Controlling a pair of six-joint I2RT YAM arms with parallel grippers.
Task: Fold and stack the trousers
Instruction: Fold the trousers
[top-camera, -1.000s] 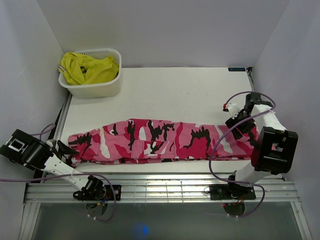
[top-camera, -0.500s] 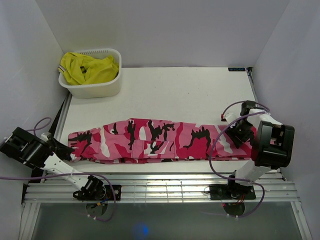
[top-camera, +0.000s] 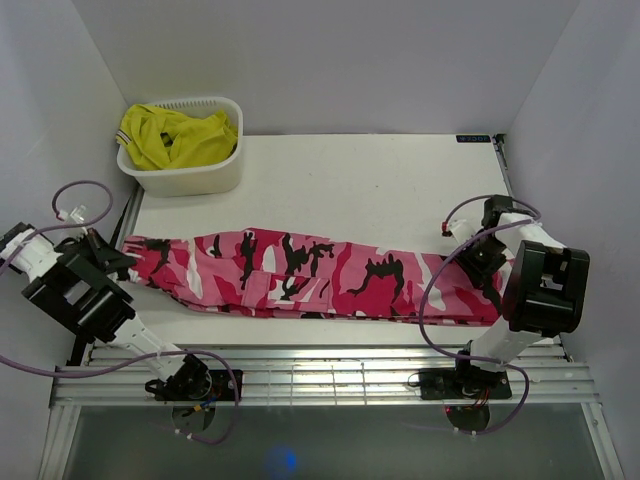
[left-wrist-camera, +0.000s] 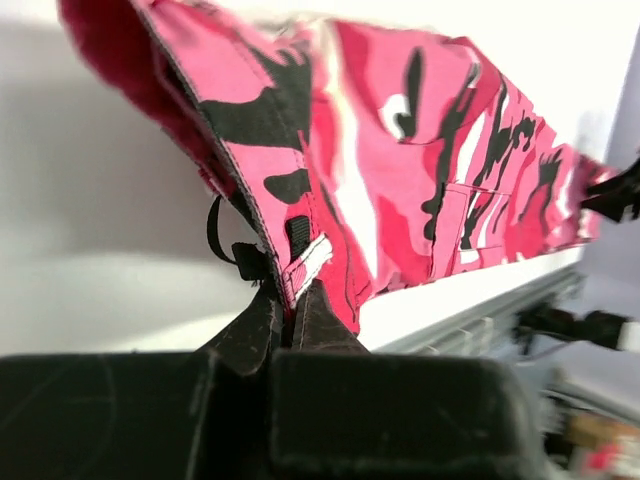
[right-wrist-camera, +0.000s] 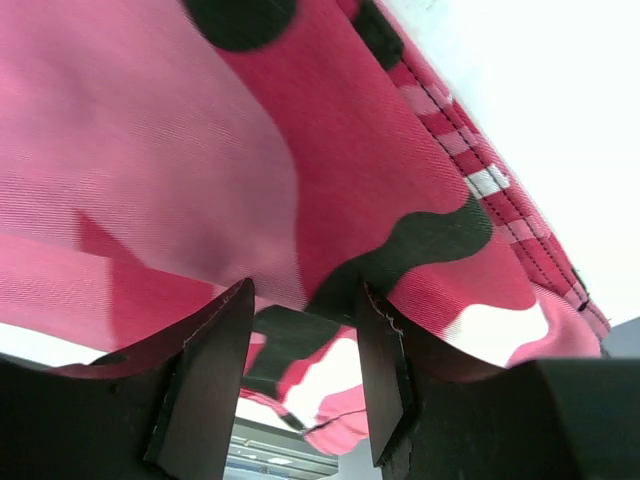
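The trousers, in pink, white, dark red and black camouflage, lie stretched across the table from left to right. My left gripper is at their left end, shut on the waistband edge beside a belt loop. That end hangs lifted off the table. My right gripper is down on the trousers' right end. In the right wrist view its fingers stand apart, with the camouflage cloth lying just beneath their tips.
A white basket holding a yellow garment stands at the back left corner. A slotted metal rail runs along the near edge between the arm bases. White walls close in the left, right and back.
My left gripper has shut on the trousers' left end and drawn it up, left and back, shifting the cloth leftwards. My right gripper has sunk onto the right end, its fingers narrowing.
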